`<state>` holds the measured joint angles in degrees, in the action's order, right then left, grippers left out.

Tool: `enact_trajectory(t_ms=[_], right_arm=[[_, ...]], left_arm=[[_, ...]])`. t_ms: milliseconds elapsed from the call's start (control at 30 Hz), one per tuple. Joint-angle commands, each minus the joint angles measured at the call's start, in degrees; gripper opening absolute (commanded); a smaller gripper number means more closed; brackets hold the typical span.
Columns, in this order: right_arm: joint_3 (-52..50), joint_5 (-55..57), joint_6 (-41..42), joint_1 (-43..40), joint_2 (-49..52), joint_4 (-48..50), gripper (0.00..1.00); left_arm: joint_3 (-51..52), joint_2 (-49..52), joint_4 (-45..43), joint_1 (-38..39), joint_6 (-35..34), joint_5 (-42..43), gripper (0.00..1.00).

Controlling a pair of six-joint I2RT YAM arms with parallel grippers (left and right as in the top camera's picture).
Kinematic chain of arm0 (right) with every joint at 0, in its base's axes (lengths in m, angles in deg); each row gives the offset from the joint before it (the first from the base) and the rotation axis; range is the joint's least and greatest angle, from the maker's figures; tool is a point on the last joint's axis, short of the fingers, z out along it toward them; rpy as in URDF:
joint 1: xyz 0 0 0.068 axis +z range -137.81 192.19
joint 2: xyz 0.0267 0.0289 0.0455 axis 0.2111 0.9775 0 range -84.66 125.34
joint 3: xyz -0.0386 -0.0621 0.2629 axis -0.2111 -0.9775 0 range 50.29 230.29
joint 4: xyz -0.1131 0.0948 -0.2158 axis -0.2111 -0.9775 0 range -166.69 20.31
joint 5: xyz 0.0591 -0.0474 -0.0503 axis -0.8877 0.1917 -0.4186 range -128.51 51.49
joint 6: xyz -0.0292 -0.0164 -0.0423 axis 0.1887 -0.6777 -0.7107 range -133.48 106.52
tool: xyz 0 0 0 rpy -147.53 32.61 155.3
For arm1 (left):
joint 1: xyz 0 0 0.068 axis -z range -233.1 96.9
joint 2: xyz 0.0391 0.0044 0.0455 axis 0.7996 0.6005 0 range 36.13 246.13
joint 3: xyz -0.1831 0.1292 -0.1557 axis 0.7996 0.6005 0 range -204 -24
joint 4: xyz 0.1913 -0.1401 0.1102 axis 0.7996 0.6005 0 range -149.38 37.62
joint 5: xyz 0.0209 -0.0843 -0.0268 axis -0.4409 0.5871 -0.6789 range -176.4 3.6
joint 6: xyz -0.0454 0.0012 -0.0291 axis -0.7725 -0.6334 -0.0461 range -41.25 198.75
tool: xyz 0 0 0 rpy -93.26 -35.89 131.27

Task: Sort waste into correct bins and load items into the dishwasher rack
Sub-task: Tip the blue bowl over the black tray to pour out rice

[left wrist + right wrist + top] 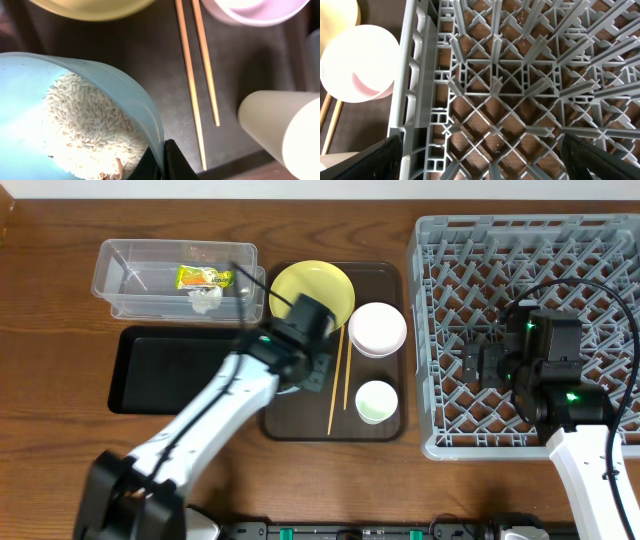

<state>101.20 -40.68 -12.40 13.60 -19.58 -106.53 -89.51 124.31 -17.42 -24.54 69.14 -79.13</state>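
**A:** What worries you here?

**B:** The grip. The left claw point(161, 162) is pinched shut on the thin rim of the light-blue bowl point(30, 100), one finger inside and one outside. The bowl holds a heap of rice point(90, 125). With a one-sided hold on a loaded bowl, I'd expect it to swivel or slide out on a fast lift.

**A:** And the rice?

**B:** It would scatter over the dark-brown serving tray point(125, 50), where loose grains are hard to pick up. Tipping too early on the way to a bin would do the same.

**A:** Where is the bowl?

**B:** At the near left part of the serving tray, just below the yellow plate point(300, 280). I can't tell whether it is lifted off yet.

**A:** Anything in the way?

**B:** The chopsticks point(197, 75) lie just to its right, with the small white cup point(285, 130) beyond them and a white bowl point(377, 328) above. Swinging that way could knock them. To the left, the black tray point(170, 370) lies just beside the serving tray. The clear tub point(120, 280) behind it holds the snack wrapper point(203, 277) and tissue point(206, 300).

**A:** The other arm?

**B:** The right claw point(480, 140) is spread wide and holds nothing. It hovers over the left side of the dishwasher rack point(430, 330), well apart from the bowl, so a collision looks unlikely.
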Motion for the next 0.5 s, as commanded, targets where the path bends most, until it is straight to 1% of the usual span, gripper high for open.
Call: enact_trajectory(t_ms=[0, 133, 300, 467], right_arm=[[1.25, -0.46, 0.59, -0.68, -0.68, -0.04, 0.99], [1.25, -0.46, 0.59, -0.68, -0.68, -0.04, 0.99], [1.25, -0.48, 0.59, -0.70, -0.68, -0.07, 0.99], [1.25, -0.46, 0.59, -0.68, -0.68, -0.07, 0.99]], left_arm=[[-1.53, -1.95, 0.94, -5.73, 1.03, 7.21, 0.06], [-1.38, -1.68, 2.14, -14.82, 2.27, 14.75, 0.06], [-1.07, -0.48, 2.64, -26.40, 8.92, 29.46, 0.06], [-0.11, 2.86, 3.72, -36.85, 15.82, 45.03, 0.06]])
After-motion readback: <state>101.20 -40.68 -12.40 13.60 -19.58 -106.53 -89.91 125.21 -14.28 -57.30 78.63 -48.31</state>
